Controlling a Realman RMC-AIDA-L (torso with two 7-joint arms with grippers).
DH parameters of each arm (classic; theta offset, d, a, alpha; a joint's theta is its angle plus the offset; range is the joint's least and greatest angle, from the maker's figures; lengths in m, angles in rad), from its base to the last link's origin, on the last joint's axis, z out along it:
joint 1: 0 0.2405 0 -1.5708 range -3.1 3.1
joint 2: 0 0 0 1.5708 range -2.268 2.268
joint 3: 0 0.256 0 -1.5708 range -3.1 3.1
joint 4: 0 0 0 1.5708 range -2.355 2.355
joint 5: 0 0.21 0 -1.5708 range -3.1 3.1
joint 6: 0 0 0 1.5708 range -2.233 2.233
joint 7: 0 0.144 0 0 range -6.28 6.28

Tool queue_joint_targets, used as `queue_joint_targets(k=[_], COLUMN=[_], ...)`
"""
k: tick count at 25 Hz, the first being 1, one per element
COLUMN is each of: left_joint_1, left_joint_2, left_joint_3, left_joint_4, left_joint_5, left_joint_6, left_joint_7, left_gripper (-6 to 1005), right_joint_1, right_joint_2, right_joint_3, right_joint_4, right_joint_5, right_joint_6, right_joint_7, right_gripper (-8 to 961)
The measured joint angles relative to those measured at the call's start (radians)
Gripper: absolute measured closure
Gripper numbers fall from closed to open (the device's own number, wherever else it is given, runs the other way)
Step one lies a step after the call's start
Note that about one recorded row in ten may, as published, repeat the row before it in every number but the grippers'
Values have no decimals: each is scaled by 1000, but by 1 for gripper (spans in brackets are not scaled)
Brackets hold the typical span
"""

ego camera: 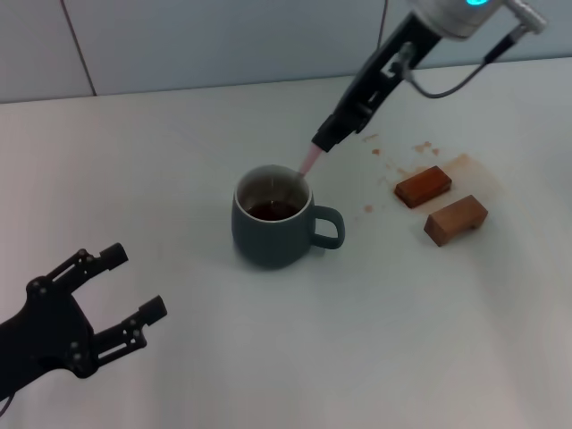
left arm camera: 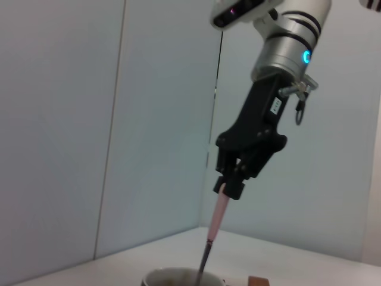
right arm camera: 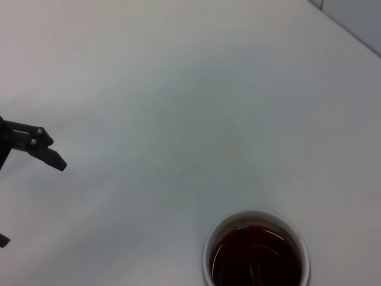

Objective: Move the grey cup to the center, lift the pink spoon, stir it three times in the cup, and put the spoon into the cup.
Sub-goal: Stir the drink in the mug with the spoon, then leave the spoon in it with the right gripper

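The grey cup (ego camera: pixel 273 234) stands upright near the middle of the table, handle to the right, with brown liquid inside; it also shows in the right wrist view (right arm camera: pixel 256 255) and its rim in the left wrist view (left arm camera: pixel 178 277). My right gripper (ego camera: pixel 323 141) is shut on the pink spoon (ego camera: pixel 309 161), held tilted above the cup's far rim with its lower end down inside the cup. In the left wrist view the right gripper (left arm camera: pixel 229 186) holds the spoon (left arm camera: pixel 217 220) by the handle top. My left gripper (ego camera: pixel 134 290) is open and empty at the front left.
Two brown wooden blocks (ego camera: pixel 423 187) (ego camera: pixel 456 220) lie to the right of the cup, with brown stains (ego camera: pixel 420 152) on the table around them. A pale wall runs along the table's far edge.
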Motion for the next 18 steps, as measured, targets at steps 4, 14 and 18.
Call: queue_joint_targets(k=[4, 14, 18], left_joint_1=[1, 4, 4], left_joint_2=[0, -1, -2], left_joint_3=[24, 35, 36], left_joint_4=[0, -1, -1], left_joint_5=[1, 2, 2], left_joint_6=[-9, -11, -10], left_joint_7=[1, 1, 1], left_gripper=[139, 139, 140], right_joint_1=[53, 118, 136], right_joint_2=[13, 22, 18], right_joint_3=[-45, -53, -52], right_joint_4=[52, 114, 123], right_joint_5=[-25, -95, -112], right_joint_6=[20, 97, 41], right_joint_7=[0, 10, 11], right_gripper=[827, 822, 820])
